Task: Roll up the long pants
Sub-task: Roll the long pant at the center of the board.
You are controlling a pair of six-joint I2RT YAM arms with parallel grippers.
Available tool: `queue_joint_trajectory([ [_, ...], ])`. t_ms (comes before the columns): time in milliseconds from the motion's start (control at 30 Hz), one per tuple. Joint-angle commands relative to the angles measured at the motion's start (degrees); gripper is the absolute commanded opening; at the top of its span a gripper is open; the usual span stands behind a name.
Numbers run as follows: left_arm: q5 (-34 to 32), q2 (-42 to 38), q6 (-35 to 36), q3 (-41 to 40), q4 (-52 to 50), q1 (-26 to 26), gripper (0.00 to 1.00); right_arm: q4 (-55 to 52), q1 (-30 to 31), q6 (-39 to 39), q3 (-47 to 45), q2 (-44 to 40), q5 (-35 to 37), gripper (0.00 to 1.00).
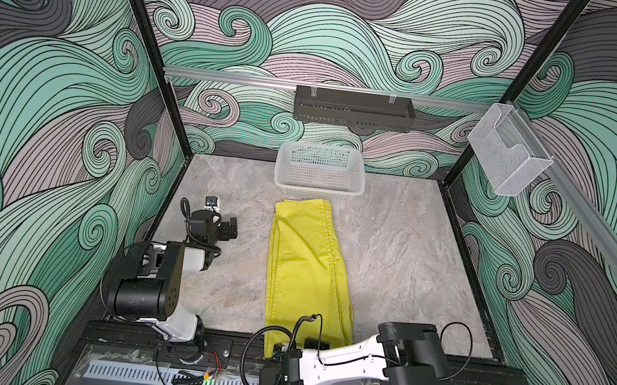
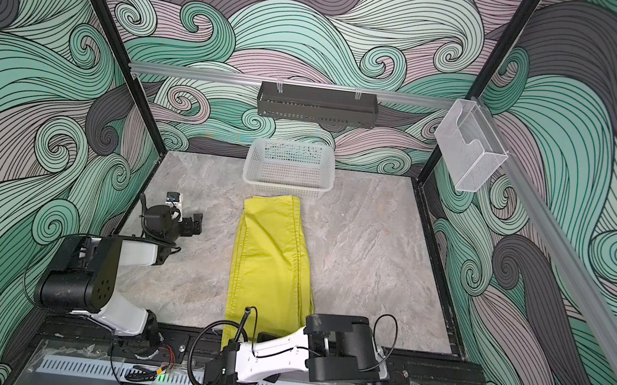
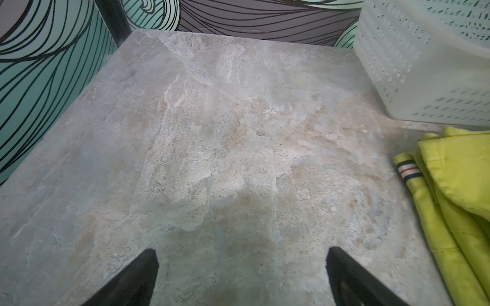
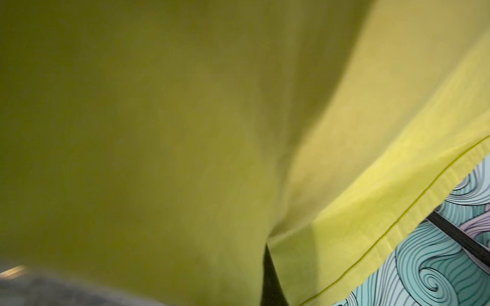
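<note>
**A:** Where are the trousers at this moment?

**B:** The bright yellow-green, thin fabric long pants [image 1: 306, 264] lie on the grey stone-patterned tabletop [image 1: 410, 260], folded lengthwise into one long strip. The far end, with a small dark striped band [image 3: 408, 169], is just beside the white perforated plastic basket [image 1: 356, 175]. The near end reaches the front edge of the tabletop.

**A:** And the two hands?

**B:** The right hand [image 1: 274, 353] is at that near end, and its jaws are closed. In the right wrist view the cloth fills almost everything and gathers to a pinch at one dark finger [image 4: 269, 278]. So I judge that this hand grips the hem end. The left hand [image 1: 231, 228] hangs over bare tabletop, beside the strip but apart from it. Its jaws are spread wide and nothing is between them.

**A:** Which step is this, then?

**B:** I think it is the very beginning of the rolling. The end is taken, but no roll is formed yet.

**A:** What does the next move need?

**B:** The gripped end should be turned over onto the strip, toward the basket, and kept straight. It is held at one spot only, so the rest of the hem may lag behind. The left hand should probably come to help there. The thin cloth may also loosen if the first turn is not tight.
</note>
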Motion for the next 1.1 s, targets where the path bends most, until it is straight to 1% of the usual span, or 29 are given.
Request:
queue_joint_trajectory([
  [0, 0.3, -0.8, 0.2, 1.4, 0.2, 0.0, 0.99, 3.4, -4.5, -3.8, 0.6, -5.8, -8.1, 0.00],
  [100, 0.3, -0.8, 0.2, 1.4, 0.2, 0.0, 0.99, 3.6, -11.4, -8.4, 1.7, -13.3, -20.2, 0.00],
  [133, 0.3, -0.8, 0.1, 1.5, 0.1, 0.1, 0.99, 3.8, -14.3, -10.0, 1.9, -15.3, -26.0, 0.00],
  [167, 0.3, -0.8, 0.2, 1.5, 0.1, 0.1, 0.99, 3.9, -17.1, -11.6, 1.9, -16.5, -31.6, 0.00],
  [267, 0.3, -0.7, 0.2, 1.5, 0.1, 0.0, 0.99, 3.5, -22.9, -15.6, 2.0, -17.7, -41.4, 0.00],
  [400, 0.3, -0.7, 0.1, 1.4, 0.1, 0.1, 0.99, 3.3, -28.8, -19.1, 1.3, -15.3, -51.8, 0.00],
  [500, 0.4, -0.7, 0.1, 1.5, 0.1, 0.0, 0.99, 2.5, -32.3, -22.2, 0.3, -10.7, -58.0, 0.00],
  [567, 0.4, -0.9, 0.1, 1.3, 0.2, 0.1, 0.93, 2.4, -33.9, -24.9, 0.4, -7.2, -61.6, 0.00],
  [633, 0.4, -1.9, 1.0, 1.1, 0.8, 0.0, 0.90, 1.1, -35.5, -27.0, 2.9, -3.3, -62.6, 0.00],
  [667, 0.3, -3.6, 1.0, 1.1, -0.5, 0.1, 0.91, 0.2, -36.4, -27.6, 4.5, -2.0, -63.0, 0.00],
  [700, -0.2, -6.2, 0.4, 1.9, -5.2, 0.0, 0.91, -0.7, -37.3, -27.8, 6.5, -0.5, -62.5, 0.00],
  [733, -0.4, -11.3, -0.6, 3.6, -12.1, -0.1, 0.91, -2.0, -38.0, -28.5, 8.8, 0.9, -62.0, 0.00],
  [800, 0.0, -18.2, -0.4, 4.9, -20.0, -1.4, 0.89, -6.2, -38.7, -31.6, 13.4, 3.5, -61.7, 0.00],
  [867, -6.0, -25.6, 1.3, 5.1, -26.6, -6.6, 0.88, -10.9, -39.4, -35.0, 18.2, 6.0, -61.3, 0.00],
  [933, -10.9, -31.8, 0.6, 6.3, -34.5, -12.9, 0.86, -14.6, -40.8, -38.3, 22.5, 8.6, -62.5, 0.00],
  [967, -11.2, -34.7, -0.1, 5.8, -35.4, -15.2, 0.86, -16.3, -41.6, -39.4, 24.1, 9.8, -63.6, 0.00],
  [1000, -9.5, -38.2, -1.0, 4.8, -35.8, -17.1, 0.86, -19.1, -42.4, -41.7, 25.9, 11.7, -65.8, 0.00],
  [1033, -7.8, -41.6, -1.6, 3.7, -36.2, -19.0, 0.85, -21.8, -43.3, -44.4, 27.5, 13.7, -69.4, 0.00],
  [1067, -8.3, -44.7, -2.5, 3.1, -37.4, -21.4, 0.83, -24.0, -43.9, -47.1, 28.5, 15.4, -73.3, 0.00],
])
